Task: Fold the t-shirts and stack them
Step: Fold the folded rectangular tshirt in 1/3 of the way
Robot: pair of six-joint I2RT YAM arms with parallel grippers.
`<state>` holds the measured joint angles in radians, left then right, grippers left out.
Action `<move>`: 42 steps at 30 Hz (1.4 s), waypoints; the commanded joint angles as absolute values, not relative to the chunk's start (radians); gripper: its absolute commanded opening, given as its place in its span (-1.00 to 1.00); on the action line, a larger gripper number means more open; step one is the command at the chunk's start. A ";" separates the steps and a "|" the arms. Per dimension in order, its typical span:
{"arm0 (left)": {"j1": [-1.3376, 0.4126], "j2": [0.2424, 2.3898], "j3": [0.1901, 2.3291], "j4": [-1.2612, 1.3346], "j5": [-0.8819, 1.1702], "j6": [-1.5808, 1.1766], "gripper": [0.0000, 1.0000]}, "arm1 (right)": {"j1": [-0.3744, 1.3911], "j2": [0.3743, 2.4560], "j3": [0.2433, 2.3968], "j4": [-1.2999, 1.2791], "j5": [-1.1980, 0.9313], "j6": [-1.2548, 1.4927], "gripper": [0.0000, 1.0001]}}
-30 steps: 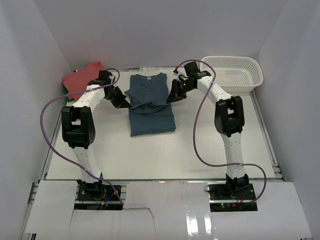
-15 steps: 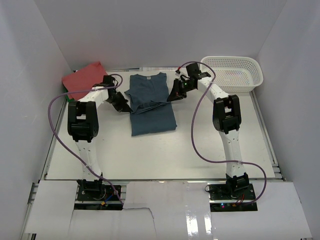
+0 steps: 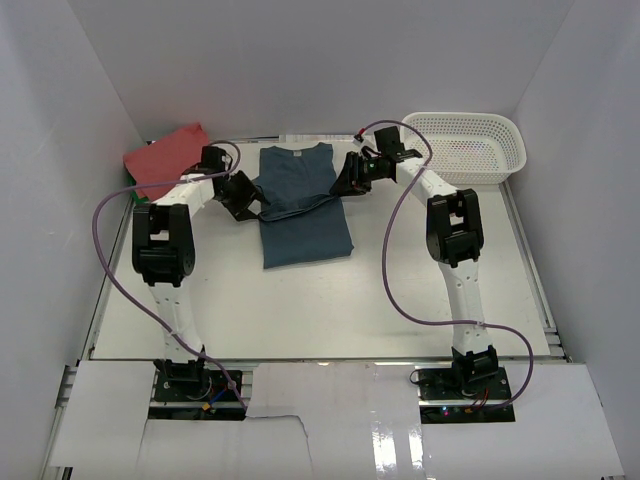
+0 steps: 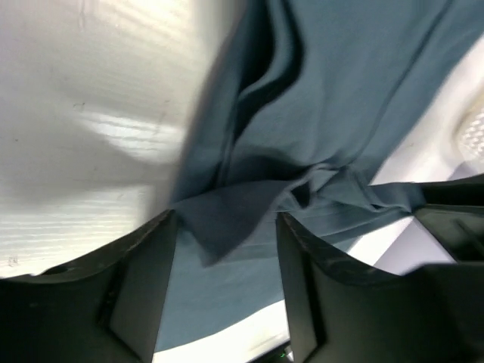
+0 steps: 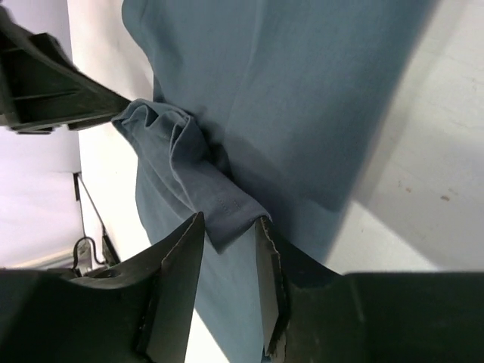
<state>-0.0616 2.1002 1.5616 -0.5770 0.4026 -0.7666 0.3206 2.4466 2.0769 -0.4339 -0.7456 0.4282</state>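
Note:
The dark teal t-shirt (image 3: pixel 300 230) lies flat at the back middle of the table, with a bunched ridge of cloth across its middle. My left gripper (image 3: pixel 254 203) is at the shirt's left edge. In the left wrist view its jaws (image 4: pixel 224 227) stand wide open, and a loose flap of the teal t-shirt (image 4: pixel 363 91) hangs between them. My right gripper (image 3: pixel 341 187) is at the shirt's right edge. Its jaws (image 5: pixel 229 223) stand a little apart around a folded corner of the teal t-shirt (image 5: pixel 302 91). The coral-red t-shirt (image 3: pixel 165 155) lies folded in the back left corner.
A white lattice basket (image 3: pixel 465 147) stands at the back right corner. White walls close in the table on the left, back and right. Purple cables loop from both arms above the table.
Both grippers have opened from shut and let go of the teal cloth. The lifted fold has dropped onto the shirt, and the right gripper has moved slightly toward the back.

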 commanded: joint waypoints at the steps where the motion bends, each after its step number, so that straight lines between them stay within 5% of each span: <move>1: -0.049 1.964 1.557 -0.500 0.393 -0.813 0.33 | 0.314 2.392 2.037 -0.316 -0.747 0.456 -0.19; 13: -0.037 1.625 1.378 -0.325 0.311 -0.853 0.36 | 0.310 2.214 1.751 -0.054 -0.749 0.473 -0.09; 18: -0.038 1.505 1.266 -0.373 0.351 -0.734 0.36 | 0.311 2.148 1.660 -0.058 -0.750 0.433 0.33; 23: -0.038 1.401 1.103 -0.420 0.299 -0.647 0.40 | 0.310 2.102 1.592 -0.156 -0.723 0.353 0.37; 42: -0.077 1.592 0.968 -0.328 0.316 -0.646 0.41 | 0.321 2.209 1.572 -0.199 -0.644 0.316 0.31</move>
